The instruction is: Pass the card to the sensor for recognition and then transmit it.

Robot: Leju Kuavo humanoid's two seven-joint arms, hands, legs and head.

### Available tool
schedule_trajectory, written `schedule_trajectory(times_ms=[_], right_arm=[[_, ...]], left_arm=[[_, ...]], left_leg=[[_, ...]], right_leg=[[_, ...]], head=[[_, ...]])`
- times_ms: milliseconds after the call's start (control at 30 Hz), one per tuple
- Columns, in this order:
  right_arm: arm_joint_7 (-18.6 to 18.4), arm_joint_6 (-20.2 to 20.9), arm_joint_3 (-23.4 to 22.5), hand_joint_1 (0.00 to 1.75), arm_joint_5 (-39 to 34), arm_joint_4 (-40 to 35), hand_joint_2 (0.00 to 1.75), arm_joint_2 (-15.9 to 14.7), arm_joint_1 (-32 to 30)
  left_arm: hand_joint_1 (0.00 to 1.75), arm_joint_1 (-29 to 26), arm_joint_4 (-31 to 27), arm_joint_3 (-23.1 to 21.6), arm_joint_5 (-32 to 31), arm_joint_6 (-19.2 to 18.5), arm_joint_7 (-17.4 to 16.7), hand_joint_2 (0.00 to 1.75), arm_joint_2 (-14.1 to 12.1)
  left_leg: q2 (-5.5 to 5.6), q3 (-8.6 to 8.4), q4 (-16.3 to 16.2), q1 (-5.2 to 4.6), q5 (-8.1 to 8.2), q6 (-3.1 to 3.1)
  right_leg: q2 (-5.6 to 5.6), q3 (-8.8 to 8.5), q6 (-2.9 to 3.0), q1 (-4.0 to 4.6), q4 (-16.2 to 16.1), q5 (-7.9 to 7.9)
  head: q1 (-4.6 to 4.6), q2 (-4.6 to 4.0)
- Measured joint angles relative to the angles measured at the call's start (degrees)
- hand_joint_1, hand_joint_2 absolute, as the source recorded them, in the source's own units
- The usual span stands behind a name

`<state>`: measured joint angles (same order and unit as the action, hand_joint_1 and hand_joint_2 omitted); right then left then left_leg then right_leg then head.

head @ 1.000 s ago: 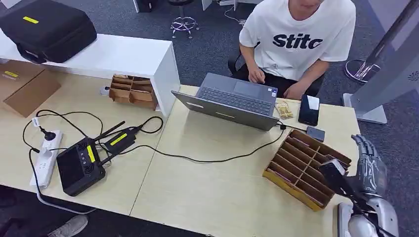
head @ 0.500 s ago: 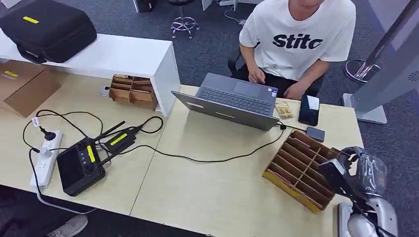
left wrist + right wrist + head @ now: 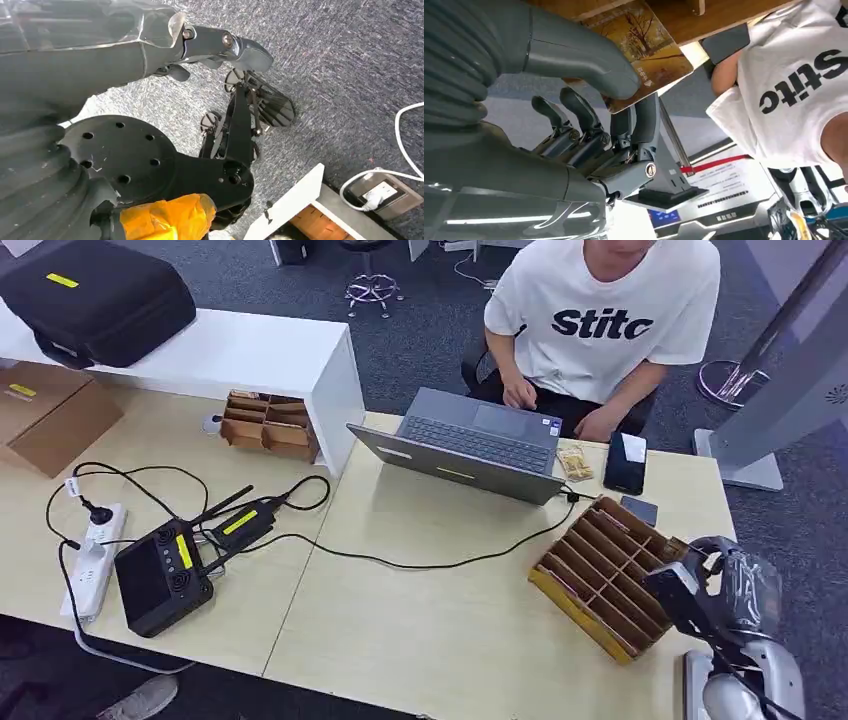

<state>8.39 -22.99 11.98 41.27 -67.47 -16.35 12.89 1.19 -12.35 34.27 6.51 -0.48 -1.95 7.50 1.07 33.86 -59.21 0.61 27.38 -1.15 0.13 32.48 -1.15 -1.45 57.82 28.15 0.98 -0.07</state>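
While the right hand pinches a gold card printed with an autumn tree between thumb and fingers, it sits at the slotted brown cardboard card rack, at 4 o'clock on the pale wooden table. The card looks only just free of its slot, its far end by the rack's wood edge in the right wrist view. The left hand hangs over the grey carpet; finger state cannot be told.

Risks, as I judge them: the grip catches the card near one edge, so a quick swing could twist it loose. Dragging sideways could also snag the card on a divider and shove the light rack toward the table edge, which is near at 5 o'clock.

Room: the small dark grey box, perhaps the sensor, lies just beyond the rack at 12 o'clock, close to a black phone. A person in a white T-shirt sits behind the grey laptop, so lift up first, then go forward.
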Motion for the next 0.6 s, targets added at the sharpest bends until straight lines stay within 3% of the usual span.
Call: schedule_trajectory(times_ms=[267, 600], right_arm=[[0.26, -1.09, -1.38, 1.64, -0.52, -5.99, 1.75, -0.26, 0.20], [0.90, -2.38, -2.69, 1.52, -1.01, -11.45, 1.75, -0.98, 0.15]], left_arm=[[0.00, -0.02, 0.00, 0.00, 0.00, -0.07, 0.02, 1.75, 0.00], [0.00, -0.03, 0.00, -0.02, 0.11, -0.11, 0.02, 1.75, 0.00]], left_leg=[[0.00, 0.00, 0.00, 0.00, 0.00, 0.00], [0.00, 0.00, -0.01, -0.01, 0.00, 0.00]], right_leg=[[0.00, 0.00, 0.00, 0.00, 0.00, 0.00], [0.00, 0.00, 0.00, -0.01, 0.00, 0.00]], head=[[0.00, 0.00], [0.02, 0.00]])
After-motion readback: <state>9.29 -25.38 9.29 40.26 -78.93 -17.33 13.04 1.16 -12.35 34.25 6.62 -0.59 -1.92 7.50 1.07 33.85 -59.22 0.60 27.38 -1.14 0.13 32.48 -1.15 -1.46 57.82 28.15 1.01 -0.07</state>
